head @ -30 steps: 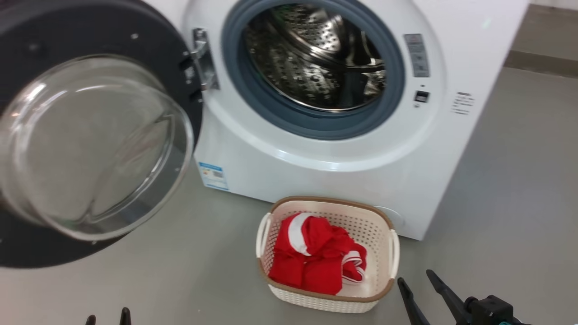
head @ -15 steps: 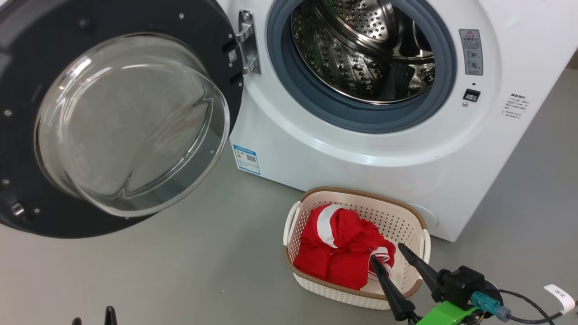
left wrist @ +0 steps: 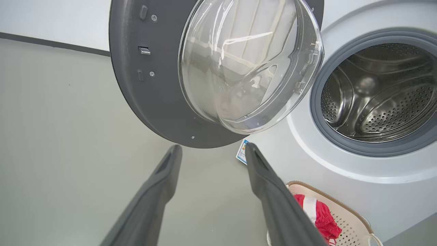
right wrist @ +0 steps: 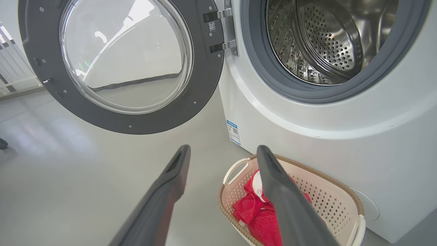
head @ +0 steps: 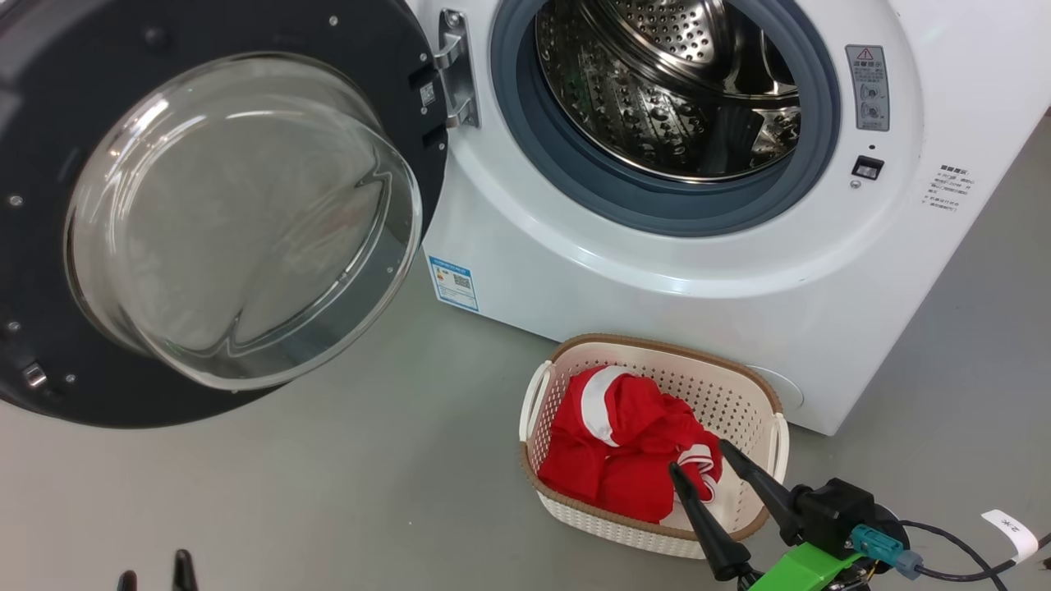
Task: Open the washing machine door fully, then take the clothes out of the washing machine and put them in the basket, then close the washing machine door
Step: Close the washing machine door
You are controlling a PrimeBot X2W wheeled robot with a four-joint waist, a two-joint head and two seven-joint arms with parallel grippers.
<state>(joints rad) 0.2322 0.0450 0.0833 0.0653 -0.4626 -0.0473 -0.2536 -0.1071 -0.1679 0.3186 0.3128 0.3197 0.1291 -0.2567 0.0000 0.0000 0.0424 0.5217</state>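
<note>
A smooth, pale grey floor (head: 328, 492) runs across the room and looks matte in the head view. In the left wrist view, toward ten o'clock, it meets a white wall (left wrist: 51, 17) along a thin dark skirting strip (left wrist: 51, 43). In the right wrist view a white slatted panel (right wrist: 8, 68) stands at nine o'clock, and a soft sheen (right wrist: 44, 133) of light lies on the floor below it.

The washer (head: 657, 328) front has a grey sticker (head: 869, 86) right of the drum, showing a red warning triangle above two round pictograms. A blue-edged label (head: 452, 281) at lower left carries a QR code. The door (head: 41, 123) has a smaller QR sticker (head: 427, 93). The small print (head: 950, 189) and the cable tag (head: 1011, 531) are too fine to read.
</note>
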